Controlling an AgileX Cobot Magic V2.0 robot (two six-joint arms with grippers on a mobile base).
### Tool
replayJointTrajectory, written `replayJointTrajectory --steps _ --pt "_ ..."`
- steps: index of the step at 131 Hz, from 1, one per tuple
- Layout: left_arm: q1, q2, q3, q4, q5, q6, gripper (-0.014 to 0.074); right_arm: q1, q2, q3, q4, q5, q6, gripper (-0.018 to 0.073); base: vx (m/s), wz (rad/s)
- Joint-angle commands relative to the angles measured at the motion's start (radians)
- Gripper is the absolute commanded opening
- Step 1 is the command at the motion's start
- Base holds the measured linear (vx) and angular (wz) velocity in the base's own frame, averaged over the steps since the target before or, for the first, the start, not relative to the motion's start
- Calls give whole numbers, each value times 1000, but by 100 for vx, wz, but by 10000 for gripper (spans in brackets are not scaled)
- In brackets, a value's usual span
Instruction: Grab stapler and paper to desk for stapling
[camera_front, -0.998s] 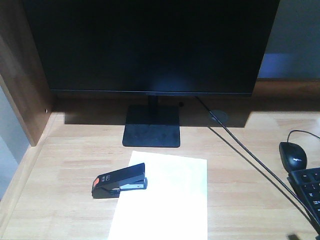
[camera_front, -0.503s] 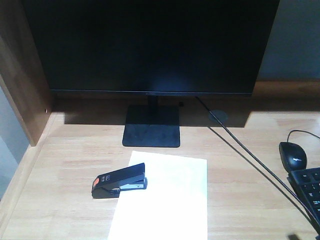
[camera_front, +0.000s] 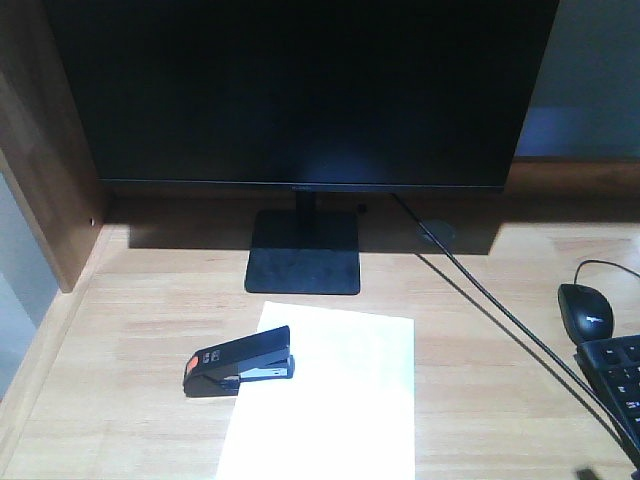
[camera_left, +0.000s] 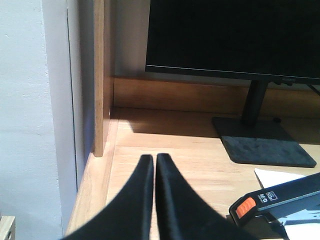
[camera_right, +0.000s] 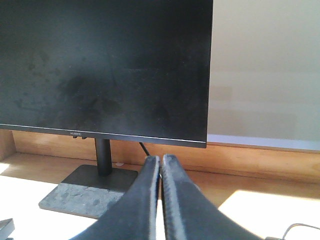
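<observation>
Stapler (camera_front: 240, 361) overlaps one paper (camera_front: 325, 395) on desk (camera_front: 130, 300); both pincers empty.

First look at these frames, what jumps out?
The big black monitor fills the back of the desk. In front of its base, the white paper lies flat with the black stapler set on its left edge, orange end pointing left. Both wrist views show empty grippers, left gripper and right gripper, fingers together above the desk.

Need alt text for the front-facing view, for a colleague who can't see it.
A black stapler sits over the left edge of a white paper on the wooden desk, before a dark monitor. A mouse and keyboard lie right; no hand shows.
</observation>
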Motion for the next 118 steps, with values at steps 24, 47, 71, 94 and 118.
replayJointTrajectory --steps 24,47,71,94,118 --pt "4 -15 11 -6 -77 -2 -6 0 9 -28 -8 -7 -5 -7 0 0" --pt "4 -15 11 -6 -77 -2 -6 0 9 -28 -8 -6 -6 -7 0 0" --pt "4 -15 11 -6 -77 -2 -6 0 9 -28 65 -6 -68 -7 0 0" --pt "4 -15 11 -6 -77 -2 -6 0 9 -28 589 17 -595 -7 0 0" --pt "4 -15 11 -6 -77 -2 -6 0 9 -28 1179 30 -1221 -7 0 0"
